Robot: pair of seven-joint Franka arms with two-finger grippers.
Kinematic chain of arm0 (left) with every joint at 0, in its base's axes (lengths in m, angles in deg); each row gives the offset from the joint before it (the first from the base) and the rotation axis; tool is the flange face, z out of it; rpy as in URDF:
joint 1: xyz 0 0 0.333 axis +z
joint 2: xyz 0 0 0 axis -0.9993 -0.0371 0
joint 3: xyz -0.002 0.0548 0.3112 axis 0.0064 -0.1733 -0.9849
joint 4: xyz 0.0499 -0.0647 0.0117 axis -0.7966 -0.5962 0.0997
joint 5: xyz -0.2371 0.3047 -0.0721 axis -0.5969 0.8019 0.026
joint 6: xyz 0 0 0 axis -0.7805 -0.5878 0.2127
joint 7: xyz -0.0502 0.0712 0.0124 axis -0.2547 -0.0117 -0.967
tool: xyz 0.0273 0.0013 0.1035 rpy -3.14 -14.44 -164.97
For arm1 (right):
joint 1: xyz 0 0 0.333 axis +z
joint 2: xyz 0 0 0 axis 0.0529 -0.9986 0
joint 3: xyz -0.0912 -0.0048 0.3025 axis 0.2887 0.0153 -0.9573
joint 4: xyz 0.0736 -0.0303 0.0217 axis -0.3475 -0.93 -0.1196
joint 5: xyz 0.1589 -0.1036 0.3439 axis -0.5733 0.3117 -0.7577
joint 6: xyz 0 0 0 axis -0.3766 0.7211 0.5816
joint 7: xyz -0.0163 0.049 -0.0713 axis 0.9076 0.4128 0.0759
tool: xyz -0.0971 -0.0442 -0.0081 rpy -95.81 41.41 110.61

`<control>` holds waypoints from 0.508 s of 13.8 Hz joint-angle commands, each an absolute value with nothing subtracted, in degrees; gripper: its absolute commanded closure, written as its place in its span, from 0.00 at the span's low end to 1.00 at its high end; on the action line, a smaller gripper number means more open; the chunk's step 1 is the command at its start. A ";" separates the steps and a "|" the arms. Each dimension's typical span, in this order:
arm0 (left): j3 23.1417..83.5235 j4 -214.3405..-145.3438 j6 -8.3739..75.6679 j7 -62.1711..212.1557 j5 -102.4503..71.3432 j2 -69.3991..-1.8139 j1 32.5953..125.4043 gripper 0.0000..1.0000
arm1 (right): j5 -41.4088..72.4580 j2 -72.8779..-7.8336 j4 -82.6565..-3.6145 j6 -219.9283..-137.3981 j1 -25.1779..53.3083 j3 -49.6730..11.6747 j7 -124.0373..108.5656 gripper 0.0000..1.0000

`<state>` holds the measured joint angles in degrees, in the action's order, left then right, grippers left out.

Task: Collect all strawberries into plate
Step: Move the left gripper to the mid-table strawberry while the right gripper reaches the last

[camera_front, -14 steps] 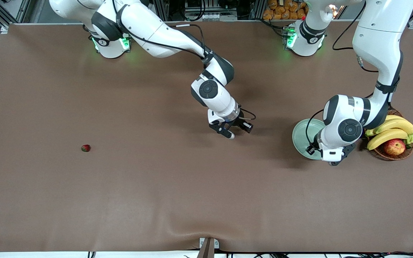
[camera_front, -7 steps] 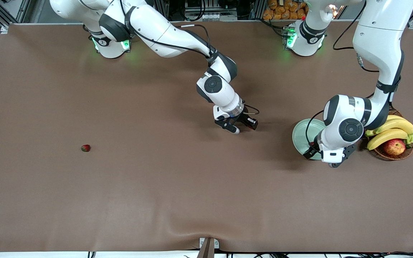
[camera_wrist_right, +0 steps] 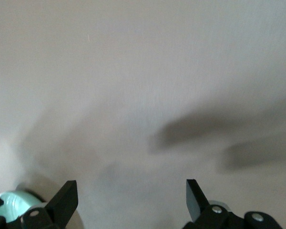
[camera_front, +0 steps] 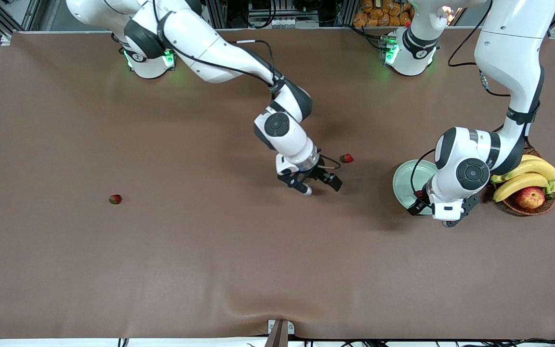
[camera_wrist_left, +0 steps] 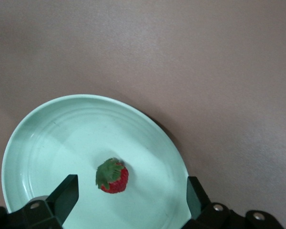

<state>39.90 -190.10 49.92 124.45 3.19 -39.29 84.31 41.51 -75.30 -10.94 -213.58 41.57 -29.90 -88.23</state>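
The mint-green plate [camera_front: 405, 180] [camera_wrist_left: 62, 138] sits near the left arm's end of the table. One strawberry [camera_wrist_left: 113, 175] [camera_front: 420, 194] lies in it. My left gripper [camera_wrist_left: 132, 202] [camera_front: 430, 214] hangs open over the plate, and the berry lies loose below its spread fingers. A second strawberry [camera_front: 347, 158] rests on the brown cloth beside the plate, toward the right arm's end. My right gripper [camera_front: 320, 186] [camera_wrist_right: 132, 202] stands open close to that berry, with only bare cloth between its fingers. A third strawberry [camera_front: 115, 199] lies alone near the right arm's end.
A brown wicker basket [camera_front: 513, 208] holding bananas [camera_front: 523, 178] and a red-yellow apple [camera_front: 530, 197] stands right beside the plate, at the table's edge. A sliver of the plate [camera_wrist_right: 14, 200] shows in the right wrist view.
My right gripper opened, let go of a strawberry that now lies beside the plate, and drew back from it. My left gripper opened fully over the plate.
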 commanded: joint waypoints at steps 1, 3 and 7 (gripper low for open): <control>39.93 -190.08 47.53 125.67 4.42 -37.59 82.17 0.00 | 43.23 -71.66 -12.05 -206.60 37.06 -30.51 -86.77 0.00; 40.02 -190.08 46.74 127.94 3.90 -37.15 79.19 0.00 | 43.23 -69.20 -12.84 -202.89 33.99 -30.51 -85.38 0.00; 40.02 -190.17 46.56 134.55 3.98 -37.67 73.12 0.00 | 42.88 -63.75 -12.84 -185.70 25.38 -30.86 -68.62 0.00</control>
<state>40.33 -189.78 47.75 132.43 3.19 -38.35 75.35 42.55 -67.89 -10.87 -192.65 29.72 -29.62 -75.78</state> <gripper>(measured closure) 0.000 0.000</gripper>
